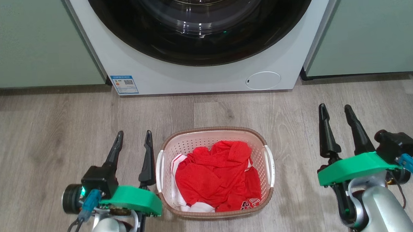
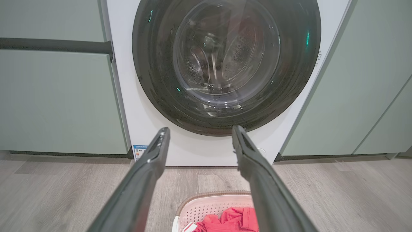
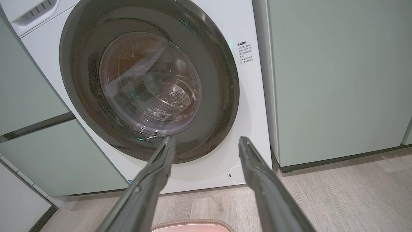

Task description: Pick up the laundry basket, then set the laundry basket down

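The laundry basket (image 1: pixel 193 141) lies between 2 spread-jawed grippers — left gripper (image 1: pixel 134 133) beside it, right gripper (image 1: pixel 334 106) apart.

The laundry basket (image 1: pixel 193 141) is smooth cream plastic with perforated walls and a brown woven-look rim; the cloth (image 1: pixel 216 175) inside is matt red mesh; the floor (image 1: pixel 36 137) is dull grey wood-grain plank; at twelve o'clock the washing machine (image 1: pixel 177 75) has a glossy white casing and shiny dark glass; the left pincer (image 1: pixel 134 133) and right pincer (image 1: pixel 334 107) have matt dark fingers.
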Controlling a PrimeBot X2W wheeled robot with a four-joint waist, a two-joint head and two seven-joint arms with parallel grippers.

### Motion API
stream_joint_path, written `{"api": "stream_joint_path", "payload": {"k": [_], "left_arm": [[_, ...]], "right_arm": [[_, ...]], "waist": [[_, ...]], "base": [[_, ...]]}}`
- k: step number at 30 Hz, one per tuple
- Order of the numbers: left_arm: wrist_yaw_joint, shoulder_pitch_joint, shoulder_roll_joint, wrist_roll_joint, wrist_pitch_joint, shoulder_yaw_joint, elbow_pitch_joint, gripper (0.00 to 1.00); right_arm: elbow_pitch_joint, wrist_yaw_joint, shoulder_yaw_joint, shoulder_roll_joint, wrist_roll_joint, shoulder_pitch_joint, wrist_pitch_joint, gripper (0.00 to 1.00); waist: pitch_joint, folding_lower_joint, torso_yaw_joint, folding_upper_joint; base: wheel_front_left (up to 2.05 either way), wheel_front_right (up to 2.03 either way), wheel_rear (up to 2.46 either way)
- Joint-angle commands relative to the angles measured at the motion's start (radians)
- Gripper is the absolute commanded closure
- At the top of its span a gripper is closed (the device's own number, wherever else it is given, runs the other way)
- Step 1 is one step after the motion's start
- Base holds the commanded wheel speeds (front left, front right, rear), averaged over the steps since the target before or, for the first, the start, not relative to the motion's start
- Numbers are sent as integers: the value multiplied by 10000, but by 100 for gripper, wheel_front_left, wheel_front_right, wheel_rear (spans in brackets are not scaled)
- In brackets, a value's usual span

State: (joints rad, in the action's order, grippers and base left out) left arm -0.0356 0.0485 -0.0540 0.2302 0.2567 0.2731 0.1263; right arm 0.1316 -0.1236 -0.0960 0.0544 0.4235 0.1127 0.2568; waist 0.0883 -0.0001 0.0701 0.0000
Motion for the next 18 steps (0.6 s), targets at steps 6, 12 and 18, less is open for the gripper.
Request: {"api": "stream_joint_path", "payload": {"k": [6, 12, 18], "left_arm": [[52, 245, 37, -54, 51, -312, -476, 0], [53, -129, -4, 36, -4, 46, 267, 100], [98, -199, -44, 678, -108, -59, 346, 100]], "right_arm": [[-263, -71, -214, -41, 5, 203, 49, 0], [455, 0, -35, -15, 20, -92, -4, 100], [562, -3, 0, 14, 569, -167, -121, 100]], "waist": [[26, 1, -19, 0], [62, 1, -16, 0], [23, 1, -47, 0]], "base": [[0, 0, 0], [0, 0, 0], [0, 0, 0]]}}
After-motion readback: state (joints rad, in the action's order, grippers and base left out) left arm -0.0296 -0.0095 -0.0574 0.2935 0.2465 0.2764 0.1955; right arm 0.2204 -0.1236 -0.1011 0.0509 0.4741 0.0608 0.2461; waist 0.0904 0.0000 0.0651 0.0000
